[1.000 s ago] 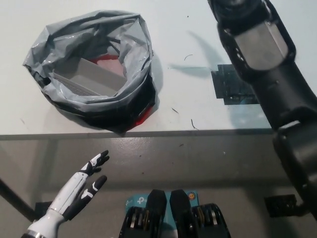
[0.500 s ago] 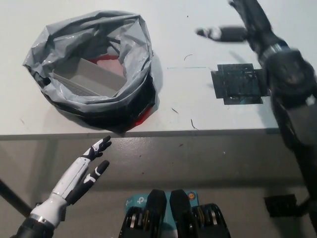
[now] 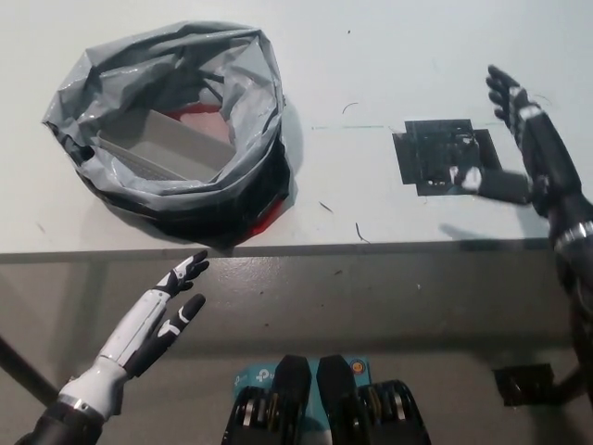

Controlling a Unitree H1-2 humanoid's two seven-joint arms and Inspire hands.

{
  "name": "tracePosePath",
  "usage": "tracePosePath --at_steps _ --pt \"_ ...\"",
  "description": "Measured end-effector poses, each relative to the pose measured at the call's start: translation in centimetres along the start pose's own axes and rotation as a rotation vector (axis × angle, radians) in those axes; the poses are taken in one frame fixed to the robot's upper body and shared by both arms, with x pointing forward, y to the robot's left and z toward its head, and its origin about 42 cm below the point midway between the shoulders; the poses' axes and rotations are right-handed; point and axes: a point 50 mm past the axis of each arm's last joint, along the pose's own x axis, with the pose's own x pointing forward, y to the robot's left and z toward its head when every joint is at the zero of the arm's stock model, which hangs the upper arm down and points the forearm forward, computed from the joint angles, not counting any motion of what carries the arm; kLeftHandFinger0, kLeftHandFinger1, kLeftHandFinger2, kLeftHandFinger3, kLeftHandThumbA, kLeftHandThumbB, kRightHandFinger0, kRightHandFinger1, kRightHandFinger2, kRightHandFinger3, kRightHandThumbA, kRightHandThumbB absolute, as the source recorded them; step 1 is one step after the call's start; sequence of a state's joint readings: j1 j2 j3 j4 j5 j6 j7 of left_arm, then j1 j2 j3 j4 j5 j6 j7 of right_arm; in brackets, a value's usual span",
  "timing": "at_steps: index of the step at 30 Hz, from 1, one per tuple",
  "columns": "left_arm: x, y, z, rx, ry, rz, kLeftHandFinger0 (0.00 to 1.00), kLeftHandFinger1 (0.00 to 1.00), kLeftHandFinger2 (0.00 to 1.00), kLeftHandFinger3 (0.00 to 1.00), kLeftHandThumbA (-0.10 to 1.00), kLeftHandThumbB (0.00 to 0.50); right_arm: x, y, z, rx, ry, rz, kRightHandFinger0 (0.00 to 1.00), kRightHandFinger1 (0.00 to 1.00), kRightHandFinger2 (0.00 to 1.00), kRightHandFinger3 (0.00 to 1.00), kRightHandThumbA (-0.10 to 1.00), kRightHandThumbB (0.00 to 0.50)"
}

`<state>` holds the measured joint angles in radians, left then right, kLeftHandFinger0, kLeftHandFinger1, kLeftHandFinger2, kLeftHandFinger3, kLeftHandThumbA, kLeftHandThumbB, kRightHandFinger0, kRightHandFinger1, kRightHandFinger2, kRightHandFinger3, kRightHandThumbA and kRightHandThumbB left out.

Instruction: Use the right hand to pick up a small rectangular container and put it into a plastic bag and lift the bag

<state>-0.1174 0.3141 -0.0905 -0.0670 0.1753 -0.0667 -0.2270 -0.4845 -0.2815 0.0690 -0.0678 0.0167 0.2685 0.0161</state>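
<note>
1. Black right hand (image 3: pixel 523 139) spread open above the white table (image 3: pixel 371 56), fingers apart and stretched away from the table's front edge, thumb turned inward over the dark square patch (image 3: pixel 447 156); nothing held, and contact with the patch not clear from this angle
2. White left hand (image 3: pixel 157 320) at rest below the table's front edge, off the tabletop, fingers open and slightly fanned, dark fingertips aimed up toward the edge, holding nothing
3. On the table: one plastic bag (image 3: pixel 171 130), one small rectangular container (image 3: pixel 171 148), one dark square patch
4. Grey bag slumped wide open on the table's left part, rim rolled down in crumpled folds, lower side dark with a sliver of red showing close to the table's front edge
5. Pale grey container lying inside the bag, tilted against the folds, long side running diagonally; a patch of pink or red visible in the bag just behind it
6. Right forearm (image 3: pixel 579 269) rising from below the table's front edge at its right end, wrist just past the edge, palm side facing the middle of the table, well apart from the bag
7. Left forearm slanting in from below and left of the table's front edge, hand in line with it, short of the edge beneath the bag
8. A few thin dark scraps scattered on the table between bag and patch
</note>
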Motion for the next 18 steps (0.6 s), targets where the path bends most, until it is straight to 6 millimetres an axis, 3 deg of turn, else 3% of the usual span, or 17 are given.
tracePosePath --at_steps 3,6,7,9,11,14,18 --pt "0.0 0.0 0.0 -0.003 0.000 0.000 1.00 1.00 1.00 1.00 1.00 0.277 -1.8 0.3 0.3 0.008 -0.026 0.004 1.00 1.00 1.00 1.00 1.00 0.466" --pt "0.0 0.0 0.0 -0.009 0.000 0.002 1.00 1.00 1.00 1.00 1.00 0.272 -4.7 0.9 0.9 0.023 -0.062 0.011 1.00 1.00 1.00 1.00 1.00 0.440" --pt "0.0 0.0 -0.1 -0.010 0.001 0.003 1.00 1.00 1.00 1.00 1.00 0.276 -5.4 1.1 1.1 0.028 -0.070 0.012 1.00 1.00 1.00 1.00 1.00 0.380" --pt "-0.1 0.0 -0.1 -0.017 0.001 0.006 1.00 1.00 1.00 1.00 1.00 0.276 -7.5 1.8 1.5 0.046 -0.101 0.016 1.00 1.00 1.00 1.00 1.00 0.365" --pt "-0.4 0.0 -0.3 -0.026 0.005 0.010 1.00 1.00 1.00 1.00 1.00 0.275 -9.3 2.3 1.8 0.058 -0.130 0.019 1.00 1.00 1.00 1.00 1.00 0.309" --pt "-1.3 -0.3 -0.8 -0.045 0.028 0.009 1.00 1.00 1.00 1.00 1.00 0.267 -11.5 2.9 1.0 0.067 -0.125 0.021 1.00 1.00 1.00 1.00 1.00 0.314" --pt "-2.4 -0.8 -1.5 -0.064 0.055 0.006 1.00 1.00 1.00 1.00 1.00 0.257 -12.9 3.5 -0.9 0.067 -0.086 0.021 1.00 1.00 1.00 1.00 1.00 0.326"
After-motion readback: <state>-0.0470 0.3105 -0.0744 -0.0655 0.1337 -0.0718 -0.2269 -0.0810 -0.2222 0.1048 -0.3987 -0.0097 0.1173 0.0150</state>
